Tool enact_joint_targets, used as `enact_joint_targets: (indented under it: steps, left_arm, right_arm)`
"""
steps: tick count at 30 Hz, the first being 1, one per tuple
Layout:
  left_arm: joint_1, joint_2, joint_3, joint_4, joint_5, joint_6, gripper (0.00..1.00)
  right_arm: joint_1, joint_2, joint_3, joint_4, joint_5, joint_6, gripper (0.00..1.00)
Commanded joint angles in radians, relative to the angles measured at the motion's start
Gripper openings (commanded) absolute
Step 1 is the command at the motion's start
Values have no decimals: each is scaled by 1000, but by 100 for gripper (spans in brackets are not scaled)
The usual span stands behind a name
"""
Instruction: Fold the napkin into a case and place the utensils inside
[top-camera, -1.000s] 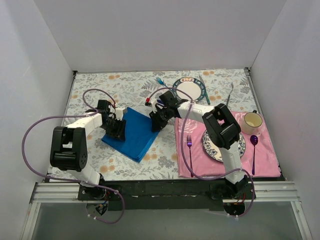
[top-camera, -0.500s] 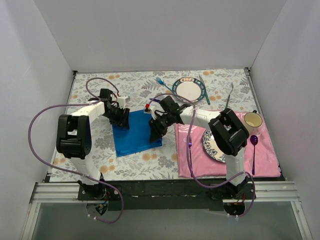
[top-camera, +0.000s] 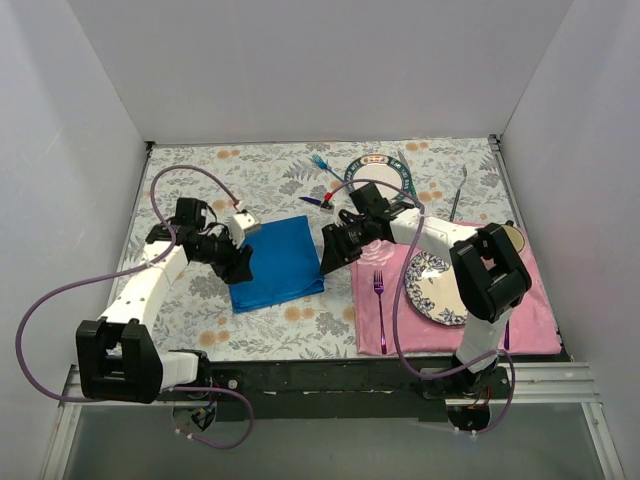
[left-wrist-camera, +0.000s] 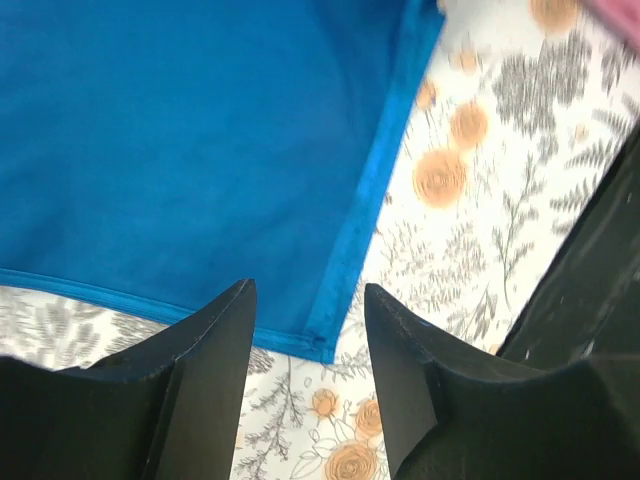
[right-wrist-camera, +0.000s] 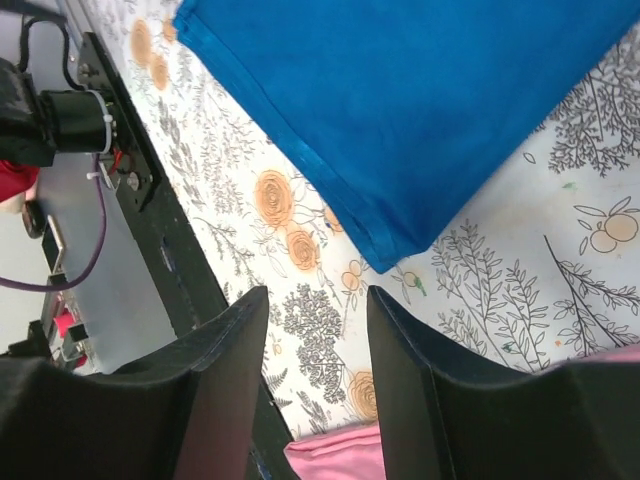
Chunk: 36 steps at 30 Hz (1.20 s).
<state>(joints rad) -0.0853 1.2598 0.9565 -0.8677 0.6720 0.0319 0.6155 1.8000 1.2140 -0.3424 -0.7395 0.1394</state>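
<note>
- One napkin (top-camera: 280, 262) is lying flat on the flowered worktop (top-camera: 200, 170), left of centre, folded into a blunt rectangle with its layered edges showing.
- Two tools are working at it, one on each side.
- The left tool (left-wrist-camera: 307, 290) is hovering over the napkin's near left corner, its two fingers standing apart with nothing between them.
- The right tool (right-wrist-camera: 317, 292) is hanging just off the napkin's right edge, likewise spread and holding nothing.
- One light-blue fork (top-camera: 320, 163) is lying at the far side of the worktop, well apart from the napkin.
- One short dark sliver (top-camera: 311, 200) is lying between that fork and the napkin; it is probably the purple knife, though it is too small to be sure.
- Two plates are showing: one (top-camera: 385, 175) at the far side beside the light-blue fork, and one patterned plate (top-camera: 432, 285) sitting on the pink placemat.
- One pink placemat (top-camera: 385, 335) is covering the near right of the worktop, with one magenta fork (top-camera: 379, 293) lying on it left of the patterned plate.
</note>
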Motion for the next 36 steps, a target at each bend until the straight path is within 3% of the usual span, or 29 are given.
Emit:
enact_joint_targets:
  steps: [1, 11, 30, 36]
  left_arm:
    - [-1, -56, -100, -53, 17, 206, 46]
    - [-34, -99, -211, -53, -26, 434, 41]
    - [-77, -74, -251, -63, -147, 569, 43]
    - [-93, -71, -257, -56, -157, 576, 42]
  right_arm:
    - [-8, 32, -2, 37, 15, 86, 52]
    - [-22, 116, -27, 65, 12, 137, 51]
    - [-22, 188, -27, 103, -23, 226, 52]
    - [-22, 200, -22, 108, -35, 235, 47]
